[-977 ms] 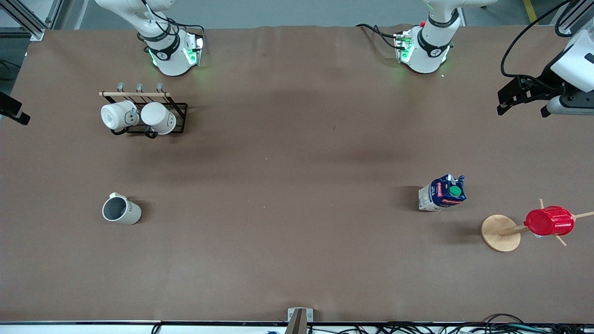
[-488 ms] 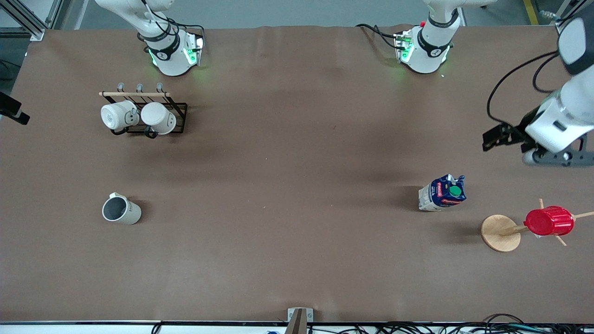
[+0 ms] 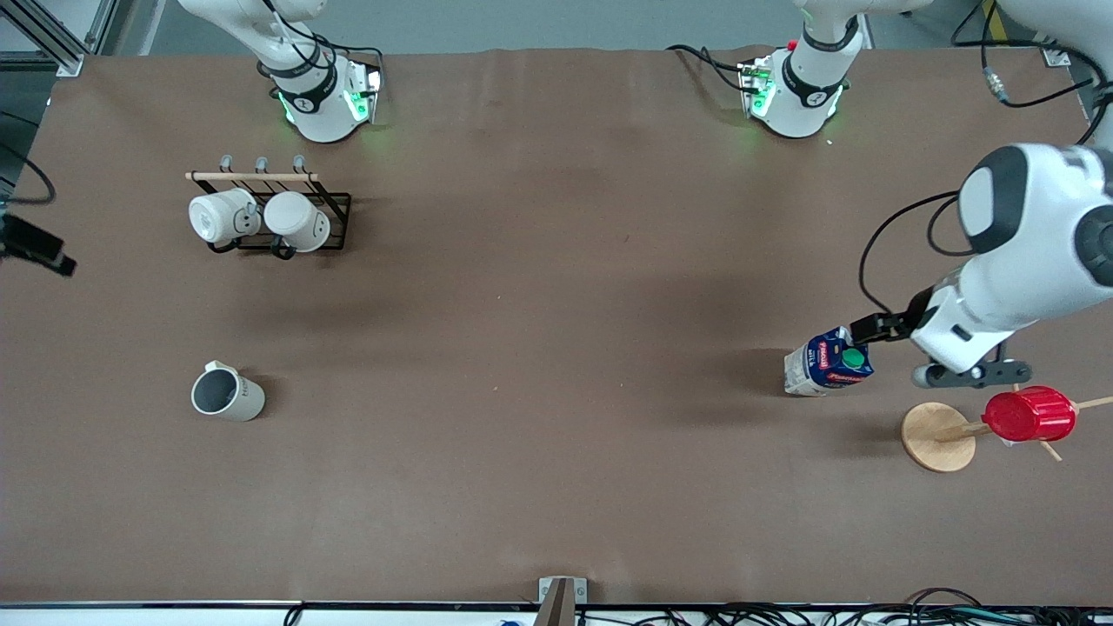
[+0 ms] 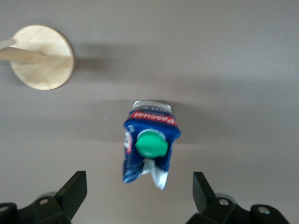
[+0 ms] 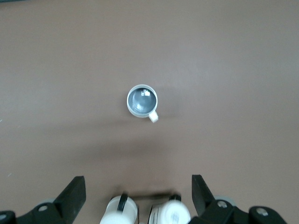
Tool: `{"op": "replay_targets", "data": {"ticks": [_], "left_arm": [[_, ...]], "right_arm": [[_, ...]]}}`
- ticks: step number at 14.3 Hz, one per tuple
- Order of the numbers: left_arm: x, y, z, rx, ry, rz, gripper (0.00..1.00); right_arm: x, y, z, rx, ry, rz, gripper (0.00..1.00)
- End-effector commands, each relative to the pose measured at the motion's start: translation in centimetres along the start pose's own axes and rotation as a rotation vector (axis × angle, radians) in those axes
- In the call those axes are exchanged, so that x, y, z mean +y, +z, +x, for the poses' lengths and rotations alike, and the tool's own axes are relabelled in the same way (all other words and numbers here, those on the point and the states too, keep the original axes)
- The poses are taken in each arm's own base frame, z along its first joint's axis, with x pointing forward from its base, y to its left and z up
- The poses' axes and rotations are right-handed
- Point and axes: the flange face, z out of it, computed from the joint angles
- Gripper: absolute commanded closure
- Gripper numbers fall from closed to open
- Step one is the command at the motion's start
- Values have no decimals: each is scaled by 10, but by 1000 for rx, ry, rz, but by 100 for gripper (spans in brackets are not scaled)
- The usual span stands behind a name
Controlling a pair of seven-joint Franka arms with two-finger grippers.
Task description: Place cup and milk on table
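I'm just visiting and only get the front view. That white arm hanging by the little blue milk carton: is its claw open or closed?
Observer: Open. The left wrist view shows the left claw spread wide above the milk, its fingers not touching the carton.
Operator: And the other arm? I only see a dark bit at the table's edge.
Observer: Its wrist view shows the right claw open too, looking straight down on the cup, which stands upright on the table.

grey floor (image 3: 522, 22) above brown surface; aluminium frame (image 3: 52, 35) at corner.
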Motion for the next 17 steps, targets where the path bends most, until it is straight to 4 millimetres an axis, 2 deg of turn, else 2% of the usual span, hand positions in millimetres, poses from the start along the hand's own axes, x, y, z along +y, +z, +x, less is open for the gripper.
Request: {"op": "replay_targets", "data": {"ticks": [1, 3, 6, 8, 11, 13, 15, 17], "left_arm": [[1, 21, -1, 4, -4, 9, 0], [0, 39, -4, 10, 1, 8, 0], [-2, 67, -9, 51, 14, 1, 0], [-2, 77, -12, 42, 15, 2, 0], [-3, 90, -14, 20, 16, 3, 1], [-3, 97, -13, 11, 16, 3, 13], [-1, 97, -12, 13, 19, 3, 33], [-1, 97, -12, 13, 20, 4, 49]], "right_arm": [[-3, 74, 37, -34, -33, -11, 0], [-9, 126, 55, -53, -65, -17, 0], [7, 203, 74, -62, -246, -19, 0], [11, 238, 77, -90, -288, -14, 0], [19, 280, 75, -125, -353, 29, 0], [20, 299, 74, -134, -362, 69, 0], [19, 310, 74, -127, -387, 65, 1], [19, 323, 72, -93, -439, 49, 5]]}}
